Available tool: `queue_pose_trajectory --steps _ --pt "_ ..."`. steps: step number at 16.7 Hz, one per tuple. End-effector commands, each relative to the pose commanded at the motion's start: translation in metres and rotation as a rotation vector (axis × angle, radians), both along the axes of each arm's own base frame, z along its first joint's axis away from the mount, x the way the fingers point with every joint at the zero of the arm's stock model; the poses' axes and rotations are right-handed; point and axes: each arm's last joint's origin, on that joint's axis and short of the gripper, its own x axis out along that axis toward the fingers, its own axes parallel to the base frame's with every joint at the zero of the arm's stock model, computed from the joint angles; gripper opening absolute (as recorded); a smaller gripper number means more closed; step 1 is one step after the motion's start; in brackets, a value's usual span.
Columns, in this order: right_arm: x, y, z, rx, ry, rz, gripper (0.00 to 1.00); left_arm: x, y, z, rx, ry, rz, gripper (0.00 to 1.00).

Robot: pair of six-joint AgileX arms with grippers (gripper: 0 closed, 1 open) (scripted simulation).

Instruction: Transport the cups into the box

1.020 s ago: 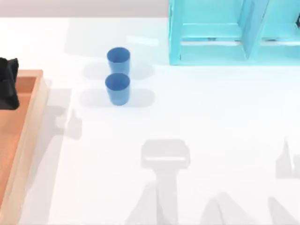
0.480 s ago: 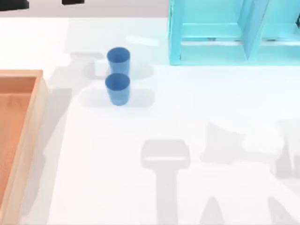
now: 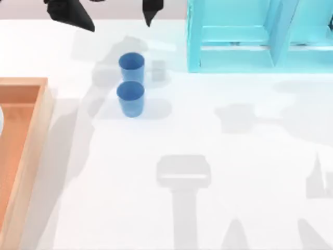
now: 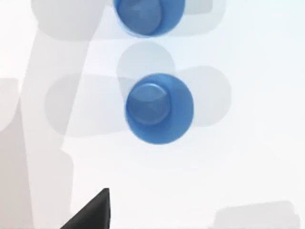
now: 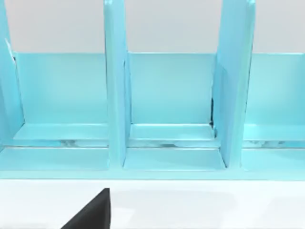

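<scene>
My top camera hangs above the white table (image 3: 218, 156) and looks down at a slant toward its far edge; along that edge it takes in the turquoise shelf unit (image 3: 260, 36) at the right, the wooden box (image 3: 31, 156) at the left border, and the two blue cups (image 3: 130, 83) between them; my left wrist camera looks almost straight down from close above those same cups (image 4: 159, 108), so that I see into their round mouths; my right wrist camera sits low and near the shelf unit (image 5: 171, 105), facing level into its open compartments; it shares that shelf with the top view.
</scene>
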Motion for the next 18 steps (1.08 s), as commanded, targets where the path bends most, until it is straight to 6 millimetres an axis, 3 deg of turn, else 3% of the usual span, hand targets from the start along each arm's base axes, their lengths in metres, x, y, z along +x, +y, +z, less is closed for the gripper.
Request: queue_pose_trajectory --steps 4,9,12,18 --pt "0.000 0.000 0.000 0.000 0.000 0.000 1.00 0.022 -0.027 -0.043 0.068 0.102 0.026 1.00" --pt "0.000 0.000 0.000 0.000 0.000 0.000 1.00 0.033 -0.047 -0.085 0.142 0.170 0.053 1.00" --pt "0.000 0.000 0.000 0.000 0.000 0.000 1.00 0.033 -0.053 -0.096 0.165 0.181 0.053 1.00" --pt "0.000 0.000 0.000 0.000 0.000 0.000 1.00 0.035 -0.051 -0.097 0.166 0.183 0.057 1.00"
